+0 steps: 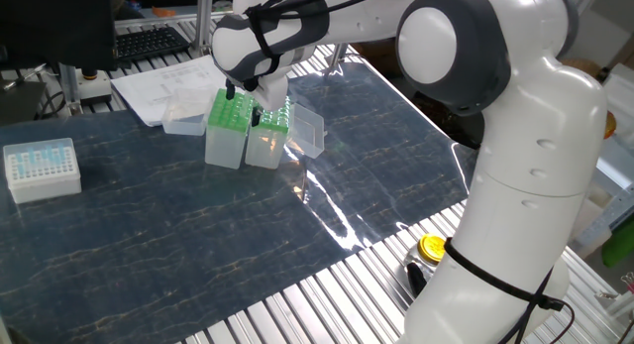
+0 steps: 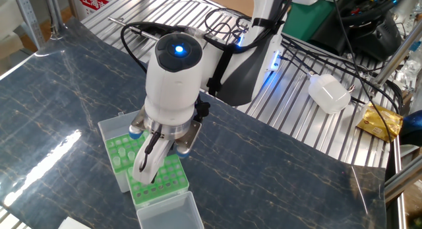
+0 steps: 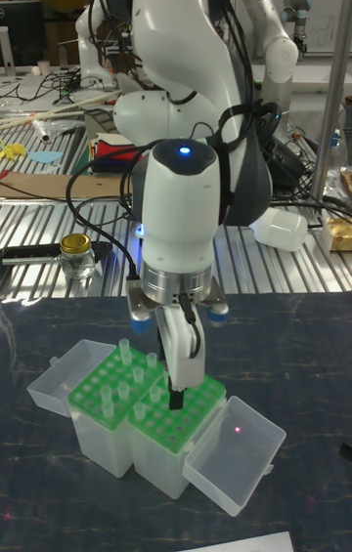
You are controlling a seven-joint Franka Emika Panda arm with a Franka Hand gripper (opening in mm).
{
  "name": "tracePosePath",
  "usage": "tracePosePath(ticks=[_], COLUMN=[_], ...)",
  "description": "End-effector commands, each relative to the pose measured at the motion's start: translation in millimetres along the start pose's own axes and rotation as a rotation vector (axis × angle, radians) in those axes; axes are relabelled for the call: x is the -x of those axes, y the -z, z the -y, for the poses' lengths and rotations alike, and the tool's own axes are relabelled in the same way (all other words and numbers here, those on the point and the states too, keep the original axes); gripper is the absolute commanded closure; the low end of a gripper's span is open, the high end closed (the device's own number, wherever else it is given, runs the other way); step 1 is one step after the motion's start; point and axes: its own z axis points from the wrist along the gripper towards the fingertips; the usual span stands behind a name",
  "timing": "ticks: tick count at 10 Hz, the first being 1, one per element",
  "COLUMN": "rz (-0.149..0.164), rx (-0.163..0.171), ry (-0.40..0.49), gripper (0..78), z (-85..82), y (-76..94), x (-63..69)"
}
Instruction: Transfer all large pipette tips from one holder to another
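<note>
Two green racks stand side by side on the dark table. One green rack (image 3: 98,394) (image 2: 119,152) carries the large pipette tips (image 3: 125,350) (image 2: 117,164), pale cones standing up in its holes. The neighbouring green rack (image 3: 191,420) (image 2: 165,183) (image 1: 228,114) shows mostly bare holes. My gripper (image 3: 176,403) (image 2: 141,180) (image 1: 243,99) points straight down over this second rack, near the seam between the two. Its fingers (image 3: 186,347) are wide open. No tip is held between them.
Each rack's clear hinged lid (image 3: 235,454) (image 2: 173,214) (image 1: 309,132) lies open beside it. A white box of small blue tips (image 1: 42,168) stands at the table's far left. Papers (image 1: 163,86) lie behind the racks. A yellow-capped jar (image 1: 432,248) sits off the mat.
</note>
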Motion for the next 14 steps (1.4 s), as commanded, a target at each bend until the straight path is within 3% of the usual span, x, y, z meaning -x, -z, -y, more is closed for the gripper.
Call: tracePosePath(ticks=[1,6,7,14], rz=[0.004,0.016,0.015,0.015], rx=[-0.001,-0.023,-0.023,-0.023], ry=[0.008,0.013,0.013,0.013], gripper=[0.2,0.2,76.4,76.4], z=[-0.8,-0.7,-0.7,-0.7], y=[1.3,2.0,2.0,2.0], x=[0.2,-0.7,-0.7,-0.7])
